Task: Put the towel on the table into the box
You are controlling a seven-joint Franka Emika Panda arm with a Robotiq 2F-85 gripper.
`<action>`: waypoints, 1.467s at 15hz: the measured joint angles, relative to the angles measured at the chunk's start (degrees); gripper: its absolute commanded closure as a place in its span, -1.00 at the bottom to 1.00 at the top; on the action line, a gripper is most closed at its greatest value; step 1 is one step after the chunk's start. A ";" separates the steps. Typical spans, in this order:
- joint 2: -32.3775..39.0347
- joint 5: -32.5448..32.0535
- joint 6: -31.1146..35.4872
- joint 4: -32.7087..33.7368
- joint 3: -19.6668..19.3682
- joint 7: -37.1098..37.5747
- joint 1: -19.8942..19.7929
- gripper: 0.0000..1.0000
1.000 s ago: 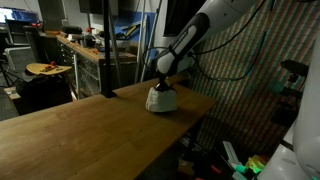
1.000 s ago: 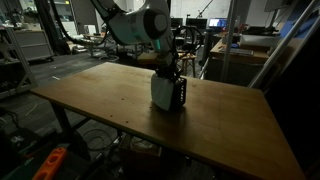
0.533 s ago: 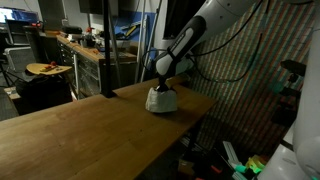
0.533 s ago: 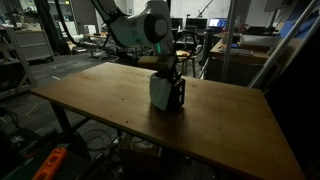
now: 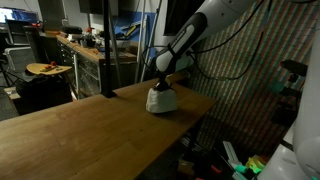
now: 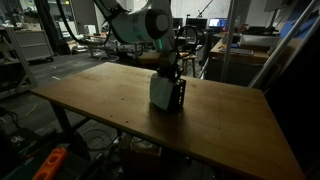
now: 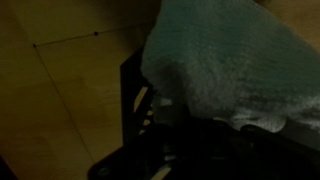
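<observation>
Towel [image 6: 158, 92] is seen draped over the dark box [image 6: 178, 96], one pale side hanging down its wall. In the wrist view, the weave [image 7: 220, 60] is laid across the box's black frame [image 7: 135, 95]. Box is stood on the wooden desk [image 6: 100, 100]. Gripper [image 6: 165, 70] is held directly atop the towel. Jaws are hidden, so whether they are apart or together cannot be told.

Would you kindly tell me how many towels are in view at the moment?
1: the towel is draped over the dark box on the wooden table; another could lie hidden inside.
</observation>
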 measured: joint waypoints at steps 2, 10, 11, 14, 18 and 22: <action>-1.58 -0.28 -0.85 0.51 -0.13 0.03 0.03 0.92; -9.96 -1.95 -4.79 0.14 0.30 2.13 1.10 0.92; -10.78 -1.96 -4.86 -0.40 0.42 2.56 1.12 0.92; -13.15 -1.96 -4.86 -3.00 0.58 3.86 1.12 0.92; -16.19 -1.95 -4.72 -7.76 0.73 5.58 1.12 0.92; -18.52 -1.95 -4.04 -12.57 0.93 7.04 1.08 0.92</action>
